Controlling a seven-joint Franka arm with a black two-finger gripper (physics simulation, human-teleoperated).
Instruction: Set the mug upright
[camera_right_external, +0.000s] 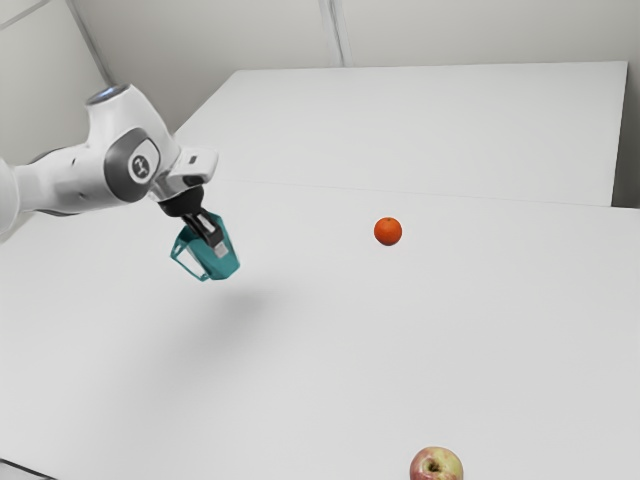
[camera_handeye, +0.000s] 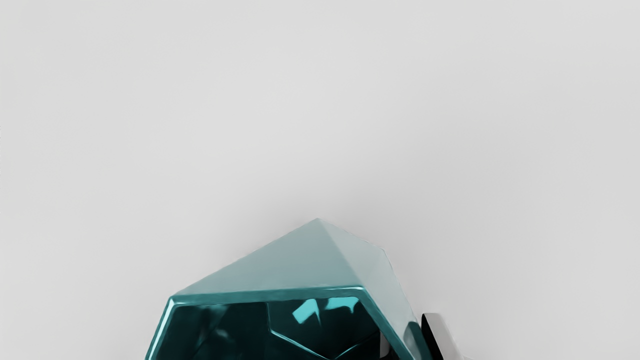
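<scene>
The gripper (camera_right_external: 215, 241) holds the teal, faceted mug (camera_right_external: 223, 262) above the table, and a soft shadow lies on the surface below it. In the exterior view the mug hangs tilted, its angular handle toward the exterior view's left. The wrist view has the open mouth of the mug (camera_handeye: 270, 270) facing the camera. There, the gripper (camera_handeye: 411, 344) is shut on the mug's side wall, one finger outside it and a bit of the other inside the mouth. Most of the handle is hidden in the wrist view.
An orange (camera_right_external: 388, 231) rests on the white table (camera_right_external: 330, 330), off to the exterior view's right of the mug. A red and yellow apple (camera_right_external: 437, 464) sits at the exterior view's bottom edge. A dark cable (camera_right_external: 25, 469) crosses the bottom left corner.
</scene>
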